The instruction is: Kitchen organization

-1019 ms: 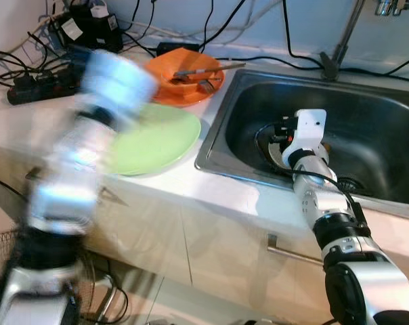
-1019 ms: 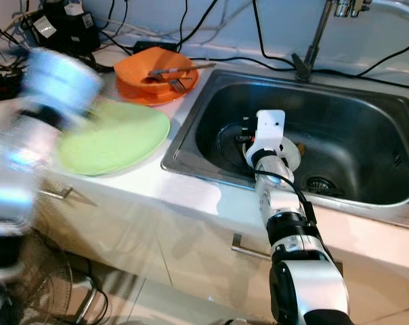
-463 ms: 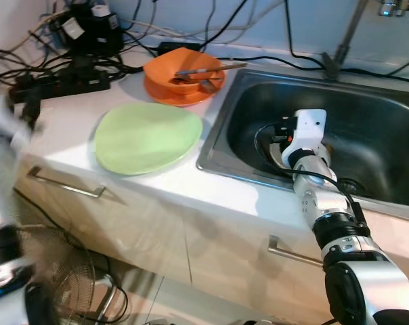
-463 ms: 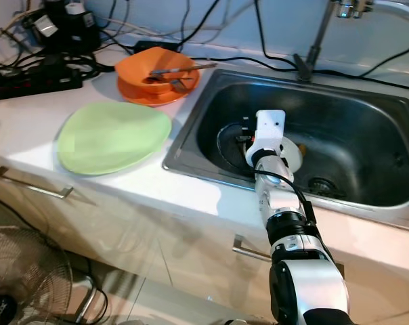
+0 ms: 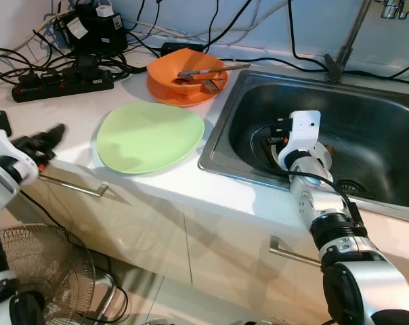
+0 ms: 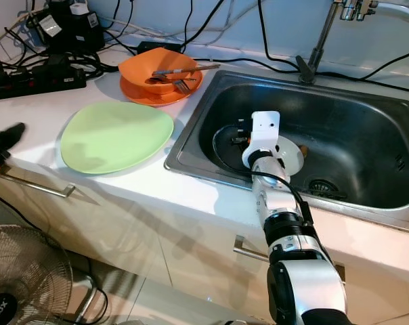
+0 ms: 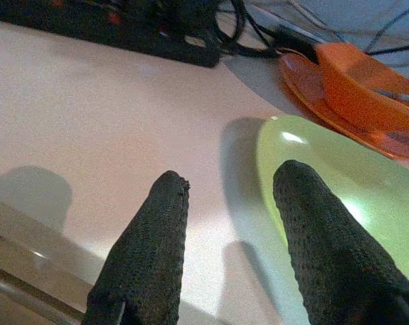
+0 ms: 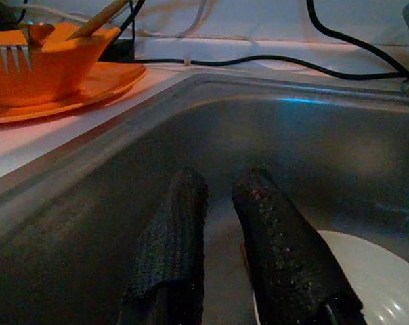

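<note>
A light green plate (image 5: pixel 149 135) lies flat on the white counter (image 5: pixel 62 115). Behind it an orange bowl (image 5: pixel 187 74) sits on an orange plate and holds a fork and chopsticks. My left gripper (image 5: pixel 47 139) hovers open at the counter's front left edge, left of the green plate (image 7: pixel 340 203), with nothing between its fingers (image 7: pixel 150 237). My right gripper (image 6: pixel 242 140) is down inside the steel sink (image 6: pixel 367 115), its fingers (image 8: pixel 174 230) almost together, well above the sink floor. A white plate (image 8: pixel 357 277) lies in the sink beside and under them.
A black power strip (image 5: pixel 62 78) and a tangle of cables (image 5: pixel 89 27) crowd the counter's back left. The faucet (image 5: pixel 343 47) rises behind the sink, whose drain (image 5: pixel 350 185) is on the right. A metal drawer handle (image 5: pixel 72 186) and a floor fan (image 5: pixel 45 261) are below.
My left arm has swung down and left from over the green plate to the counter's front left edge. The right arm has stayed in the sink. The camera shifted slightly.
</note>
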Robot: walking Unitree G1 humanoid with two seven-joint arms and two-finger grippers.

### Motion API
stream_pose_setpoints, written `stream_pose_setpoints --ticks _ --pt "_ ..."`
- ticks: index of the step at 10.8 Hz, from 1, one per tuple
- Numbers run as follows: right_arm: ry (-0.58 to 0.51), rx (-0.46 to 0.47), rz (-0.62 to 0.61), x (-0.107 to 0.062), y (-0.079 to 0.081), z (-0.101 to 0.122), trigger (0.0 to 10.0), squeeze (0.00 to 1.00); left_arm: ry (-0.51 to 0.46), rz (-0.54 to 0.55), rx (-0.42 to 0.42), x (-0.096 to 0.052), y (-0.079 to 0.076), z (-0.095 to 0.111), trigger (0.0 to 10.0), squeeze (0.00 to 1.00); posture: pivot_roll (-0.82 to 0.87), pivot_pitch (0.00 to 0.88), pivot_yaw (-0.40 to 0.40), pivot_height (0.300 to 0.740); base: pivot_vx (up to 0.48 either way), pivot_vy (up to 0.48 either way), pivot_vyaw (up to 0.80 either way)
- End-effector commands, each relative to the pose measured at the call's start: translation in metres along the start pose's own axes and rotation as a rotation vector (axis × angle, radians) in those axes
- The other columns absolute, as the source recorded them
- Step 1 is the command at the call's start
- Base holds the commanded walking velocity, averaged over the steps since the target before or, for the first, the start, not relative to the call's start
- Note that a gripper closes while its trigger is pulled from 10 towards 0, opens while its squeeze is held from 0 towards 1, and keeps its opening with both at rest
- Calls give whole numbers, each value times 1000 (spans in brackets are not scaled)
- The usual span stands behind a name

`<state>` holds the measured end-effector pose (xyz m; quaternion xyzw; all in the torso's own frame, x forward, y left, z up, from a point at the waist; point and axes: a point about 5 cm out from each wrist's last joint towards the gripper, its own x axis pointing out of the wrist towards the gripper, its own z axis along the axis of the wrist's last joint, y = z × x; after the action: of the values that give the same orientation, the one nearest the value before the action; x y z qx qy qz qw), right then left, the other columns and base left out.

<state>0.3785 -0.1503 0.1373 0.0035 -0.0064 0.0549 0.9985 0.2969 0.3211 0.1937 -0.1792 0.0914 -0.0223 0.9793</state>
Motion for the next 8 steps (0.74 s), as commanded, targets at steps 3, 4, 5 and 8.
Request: stream_pose_setpoints --ticks 3,4,5,8 --pt "45 3 10 -4 3 -12 10000 0 67 -101 -28 -1 -14 -3 10000 0 154 0 41 740 0 0 0" --pt "45 2 10 -4 2 -12 10000 0 85 -121 -39 -1 -17 -5 10000 0 154 0 41 740 0 0 0" --pt "46 1 10 -4 2 -13 10000 0 98 -133 -47 -1 -21 -6 10000 0 152 1 41 740 0 0 0" --pt "45 0 7 -5 2 -13 10000 0 128 -91 -74 5 -23 -15 10000 1000 148 4 45 740 0 0 0"
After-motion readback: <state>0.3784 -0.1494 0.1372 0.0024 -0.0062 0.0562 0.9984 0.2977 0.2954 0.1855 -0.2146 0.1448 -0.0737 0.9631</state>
